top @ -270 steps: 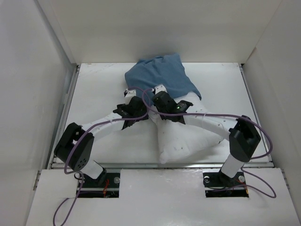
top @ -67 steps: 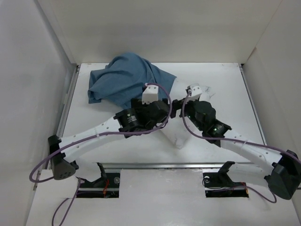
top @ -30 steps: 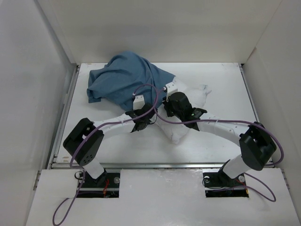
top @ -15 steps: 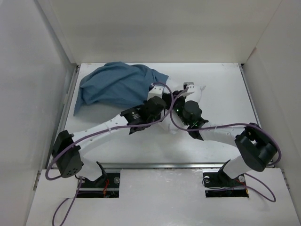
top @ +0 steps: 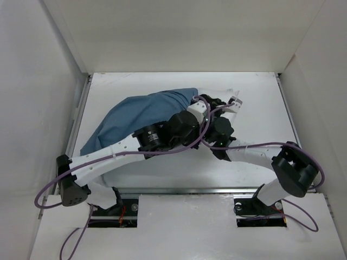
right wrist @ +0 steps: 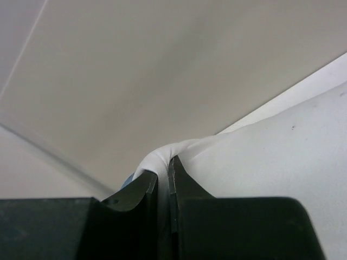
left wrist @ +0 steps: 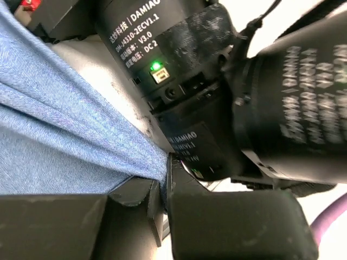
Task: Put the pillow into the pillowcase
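Top view: pillowcase (top: 142,111) lies across the table (top: 255,135) from the near left up to mid-table, bulging. I judge much of the pillow (right wrist: 233,157) is still outside it, with a broad stretch of white showing past the case's right end, where both wrists crowd together. Left gripper (left wrist: 164,184): jaws closed to a hairline, with a thin edge of blue cloth nipped at the very tips. Right gripper (right wrist: 164,169): jaws likewise closed, pinching a small raised fold of white pillow cloth. Risks: both holds are shallow tip pinches on thin fabric, so a hard pull in opposite directions could strip either one out, and the case mouth would then slide back off the pillow corner. The wrists are nearly touching, and the left camera is filled by the black motor housing of the right arm (top: 255,154). Any further closing-in risks a knock, and the purple cable (top: 238,145) looping between them could snag. View notes: the top camera gives the overall lie of the case but hides both sets of jaws under the wrists. Only the left wrist view confirms blue cloth in that grip. Only the right wrist view confirms the white fold, with a sliver of blue just behind its left finger. Neither wrist view shows how much pillow is left outside.
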